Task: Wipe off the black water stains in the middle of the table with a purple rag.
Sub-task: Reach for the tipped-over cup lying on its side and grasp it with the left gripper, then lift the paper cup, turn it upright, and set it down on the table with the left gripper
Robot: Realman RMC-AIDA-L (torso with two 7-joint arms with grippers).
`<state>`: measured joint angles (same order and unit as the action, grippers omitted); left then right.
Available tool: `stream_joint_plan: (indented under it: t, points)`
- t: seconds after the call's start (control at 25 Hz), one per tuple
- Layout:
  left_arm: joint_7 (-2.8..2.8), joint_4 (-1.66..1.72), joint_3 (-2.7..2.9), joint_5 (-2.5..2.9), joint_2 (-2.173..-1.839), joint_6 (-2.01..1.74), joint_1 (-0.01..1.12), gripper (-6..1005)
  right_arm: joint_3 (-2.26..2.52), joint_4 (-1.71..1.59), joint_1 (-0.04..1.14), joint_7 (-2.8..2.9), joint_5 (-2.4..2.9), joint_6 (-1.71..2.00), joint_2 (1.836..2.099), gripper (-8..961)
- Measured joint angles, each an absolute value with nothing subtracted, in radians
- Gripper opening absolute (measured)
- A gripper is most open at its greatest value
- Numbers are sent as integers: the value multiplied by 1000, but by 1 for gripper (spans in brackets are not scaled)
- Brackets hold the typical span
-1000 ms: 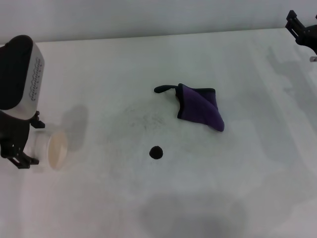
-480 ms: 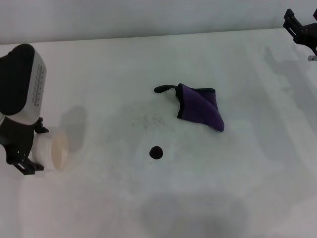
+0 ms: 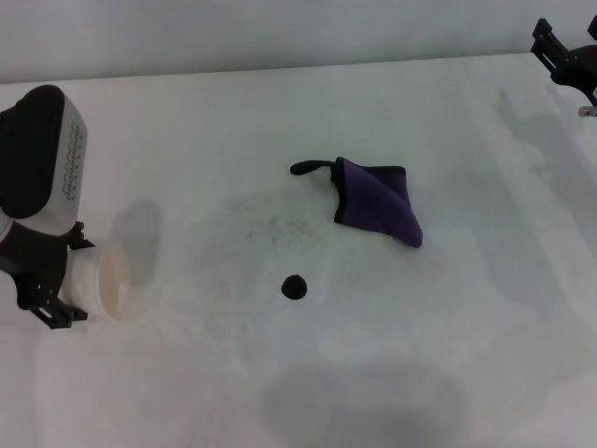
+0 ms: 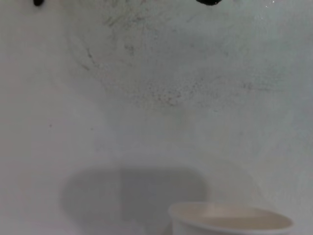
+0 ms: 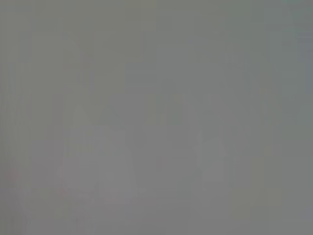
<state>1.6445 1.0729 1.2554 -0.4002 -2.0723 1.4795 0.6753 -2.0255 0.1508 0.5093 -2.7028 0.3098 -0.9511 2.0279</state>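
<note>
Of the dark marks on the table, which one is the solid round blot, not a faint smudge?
The black water stains: one small solid blot on the table, in front of the purple rag. The grey speckled smudges are faint and scattered.

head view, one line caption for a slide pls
Left gripper holds a paper cup at the table's left; purple rag and black stain untouched.

The left arm (image 3: 42,154) is white with a black panel, dotted holes and black brackets.

rag (image 3: 378,207) behind-right of stain (image 3: 295,287) | cup (image 3: 104,280) far left | all on table (image 3: 280,103)
</note>
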Motion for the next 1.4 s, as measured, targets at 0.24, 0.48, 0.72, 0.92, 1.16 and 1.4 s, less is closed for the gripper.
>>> stream_joint_plan:
  t: [0.24, 0.48, 0.72, 0.92, 1.16, 1.4]
  points:
    - [1638, 1072, 1255, -405, -2073, 1467, 671, 875, -2025, 150, 509, -2703, 310, -950, 2028, 829]
    - [1628, 1071, 1255, -429, -2074, 1446, 670, 875, -2021, 150, 509, -2703, 310, -950, 2028, 829]
    - [1620, 1075, 1255, -471, -2074, 1438, 669, 875, -2021, 145, 508, -2703, 310, -949, 2028, 830]
    - [1599, 1076, 1255, -474, -2075, 1434, 669, 875, -2017, 145, 508, -2703, 309, -948, 2028, 829]
    - [1575, 1082, 1234, -498, -2074, 1411, 669, 874, -2017, 144, 508, -2703, 309, -948, 2028, 830]
    - [1577, 1083, 1194, -560, -2074, 1388, 664, 874, -2017, 148, 509, -2703, 307, -944, 2028, 829]
